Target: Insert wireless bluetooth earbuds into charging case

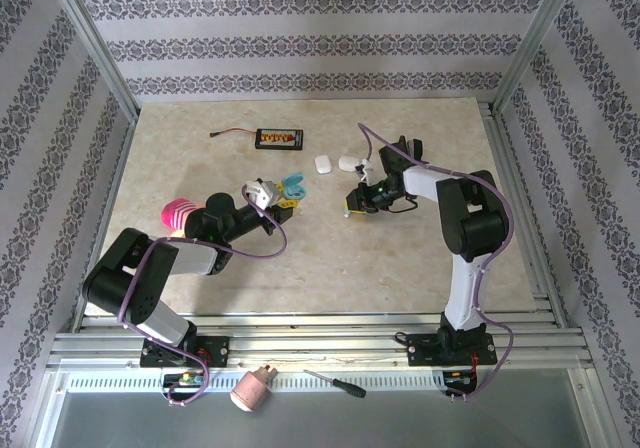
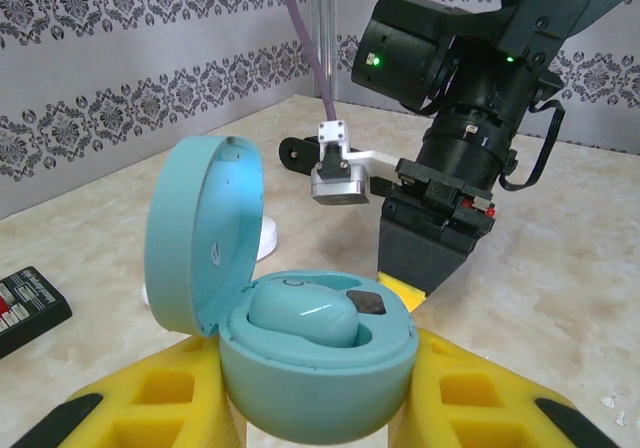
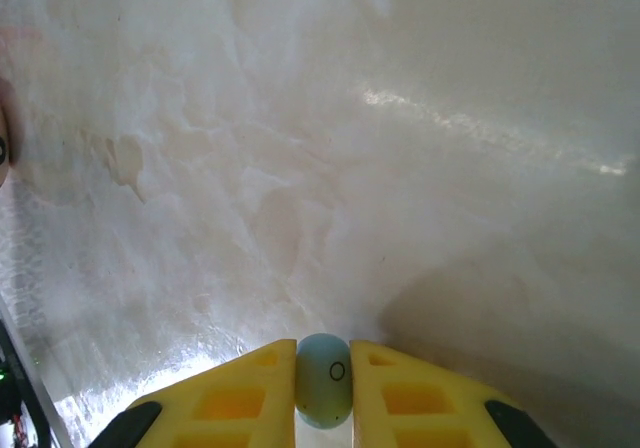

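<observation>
The jaws of the left gripper (image 2: pixel 315 413) are drawn in around the base of the open pale blue charging case (image 2: pixel 320 368), holding it upright with the lid tipped back. The jaws of the right gripper (image 3: pixel 323 373) are nearly shut, pinching a pale blue earbud (image 3: pixel 323 393) at their tips. Another earbud (image 2: pixel 300 313) is seated in the case, and a dark free well (image 2: pixel 365 301) shows beside it. The right gripper hangs just beyond the case, close but apart.

The step in hand looks like bringing the held bud over that well. To do it well, the right arm should likely come in from above, clear of the lid. It should turn the bud to match the well and let go only once it sits, while the left holds the case level.

Patterned walls (image 1: pixel 300 48) enclose a pale marbled counter (image 1: pixel 200 128), flat and glossy. A black device (image 1: pixel 278 141) and a white case (image 1: pixel 323 164) lie behind the work.
</observation>
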Action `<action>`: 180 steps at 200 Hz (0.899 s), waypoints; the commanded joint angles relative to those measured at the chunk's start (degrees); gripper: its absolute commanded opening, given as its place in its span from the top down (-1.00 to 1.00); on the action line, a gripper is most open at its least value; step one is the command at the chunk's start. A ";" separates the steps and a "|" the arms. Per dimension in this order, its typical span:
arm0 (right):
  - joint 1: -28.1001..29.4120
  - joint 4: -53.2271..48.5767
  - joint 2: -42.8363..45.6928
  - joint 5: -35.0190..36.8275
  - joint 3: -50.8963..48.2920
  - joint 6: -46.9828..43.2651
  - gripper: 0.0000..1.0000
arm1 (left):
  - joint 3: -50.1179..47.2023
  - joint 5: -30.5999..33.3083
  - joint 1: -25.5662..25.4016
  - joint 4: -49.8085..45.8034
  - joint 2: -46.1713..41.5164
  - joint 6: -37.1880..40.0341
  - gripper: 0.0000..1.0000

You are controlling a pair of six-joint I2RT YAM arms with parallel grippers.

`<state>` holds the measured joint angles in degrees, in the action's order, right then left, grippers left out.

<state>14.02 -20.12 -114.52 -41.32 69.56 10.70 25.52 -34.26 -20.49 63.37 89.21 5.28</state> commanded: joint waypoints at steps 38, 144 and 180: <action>0.43 2.54 8.83 5.37 -5.65 1.09 0.65 | 1.26 -1.90 0.54 -0.34 -0.04 0.43 0.44; 0.40 9.56 13.19 11.09 -14.44 6.52 0.66 | 7.76 -4.39 -2.41 -7.06 2.37 0.32 0.45; 0.35 11.04 12.74 11.77 -14.81 7.73 0.66 | 9.45 -5.63 -2.47 -9.34 3.08 0.62 0.45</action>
<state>14.02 -11.64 -102.89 -30.85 55.66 16.67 32.86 -37.56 -22.17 56.14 91.64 5.72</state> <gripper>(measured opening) 0.174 0.333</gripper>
